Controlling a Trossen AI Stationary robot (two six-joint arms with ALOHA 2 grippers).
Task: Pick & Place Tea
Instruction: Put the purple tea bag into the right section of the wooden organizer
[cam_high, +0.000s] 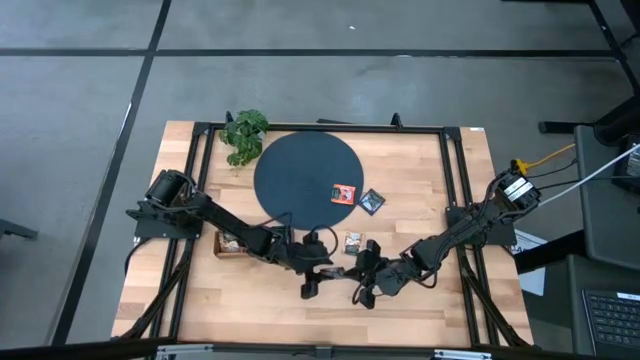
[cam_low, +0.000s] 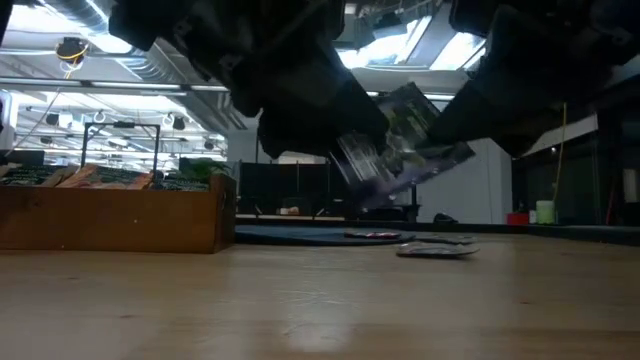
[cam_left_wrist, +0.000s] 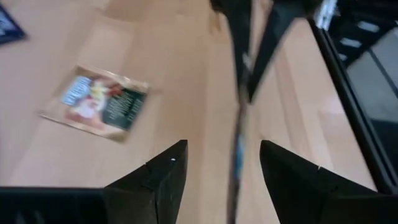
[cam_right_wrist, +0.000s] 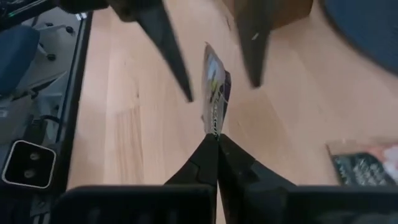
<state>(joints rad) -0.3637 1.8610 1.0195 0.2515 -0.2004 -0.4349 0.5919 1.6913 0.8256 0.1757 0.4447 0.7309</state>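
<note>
Nearest your lens in the low view: bare pale wooden tabletop (cam_low: 320, 300), then the items, left to right.

Item: brown wooden compartment tray (cam_low: 120, 215), at the table's left, packets showing above its wall.

Item: left gripper (cam_left_wrist: 214, 177), fingers half open, grasping nothing. In the right wrist view its two dark fingers stand either side of the raised sachet without touching it.

Item: small flat foil tea sachet with a pale printed label (cam_right_wrist: 214, 90), held edge-up above the table, between the two grippers.

Item: right gripper (cam_right_wrist: 216, 143), clenched on the sachet's right edge.

Item: tan-and-green sachet (cam_left_wrist: 96, 102) lying flat on the wood, just beside the handover.

Item: large dark round disc (cam_high: 308, 178), carrying an orange-red sachet (cam_high: 345, 192); a black sachet (cam_high: 372, 201) lies at its rim.

Handling note: this looks like a handover. Centre your left fingers squarely over the sachet's face and close fully before you loosen the right, since the packet is thin and could slip or twist.
</note>
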